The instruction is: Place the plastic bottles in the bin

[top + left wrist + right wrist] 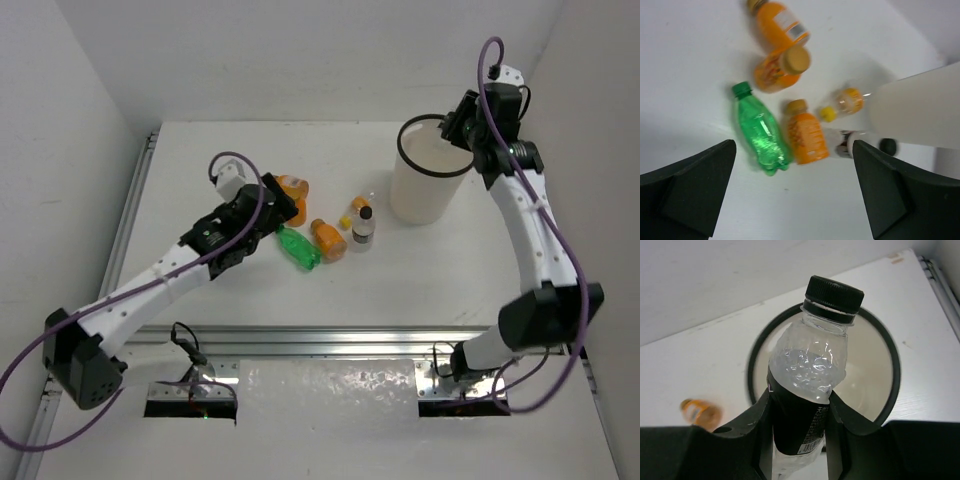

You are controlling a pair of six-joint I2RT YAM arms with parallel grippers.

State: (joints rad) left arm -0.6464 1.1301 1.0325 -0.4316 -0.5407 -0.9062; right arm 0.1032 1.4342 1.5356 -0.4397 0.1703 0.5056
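Right pincer [797,415] gripped a clear bottle [810,365], bin [890,370] just below it, so release looked due; left pincer [792,172] gaped empty.

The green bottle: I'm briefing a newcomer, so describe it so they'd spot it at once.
Find the tall white bin at the far right of the table, then look left to the small bottles mid-table. The green bottle lies at their near edge, beside an orange bottle; it alone is green.
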